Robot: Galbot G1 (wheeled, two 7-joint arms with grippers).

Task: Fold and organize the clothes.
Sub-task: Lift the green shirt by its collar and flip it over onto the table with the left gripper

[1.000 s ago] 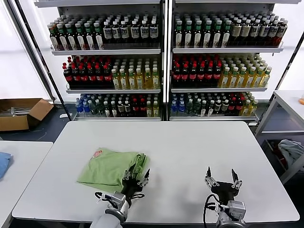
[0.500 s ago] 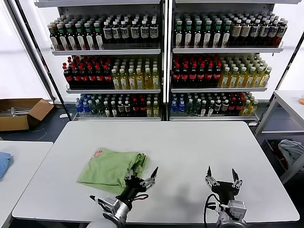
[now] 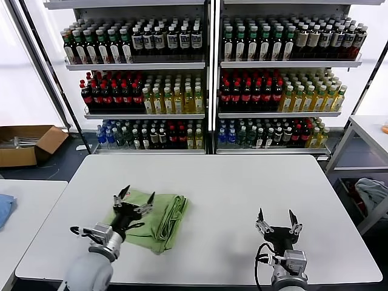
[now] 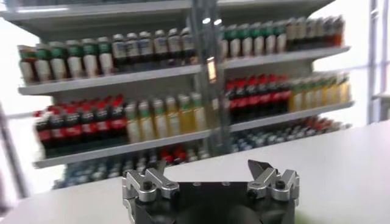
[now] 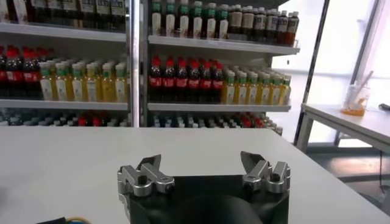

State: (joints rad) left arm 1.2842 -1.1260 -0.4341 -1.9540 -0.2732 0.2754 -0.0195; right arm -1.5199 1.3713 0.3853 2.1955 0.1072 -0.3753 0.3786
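The light green polo shirt [image 3: 159, 217] lies folded on the white table [image 3: 230, 188], left of centre, with a bunched folded edge on its right side. My left gripper [image 3: 134, 198] is open and empty, raised just over the shirt's near left part, fingers pointing away from me. In the left wrist view its open fingers [image 4: 210, 173] point toward the shelves and the shirt is out of sight. My right gripper [image 3: 274, 219] is open and empty above the table's front right; the right wrist view shows its fingers [image 5: 200, 163] spread over bare tabletop.
Shelves of bottles [image 3: 209, 79] stand behind the table. A second table with a blue cloth [image 3: 5, 207] is at the left, a cardboard box [image 3: 27, 144] lies on the floor behind it, and a grey-blue fabric heap [image 3: 373, 191] sits at the right.
My left gripper has swung from the shirt's right front edge to the left, over the shirt's near left part, still open. My right gripper shifted slightly to the left.
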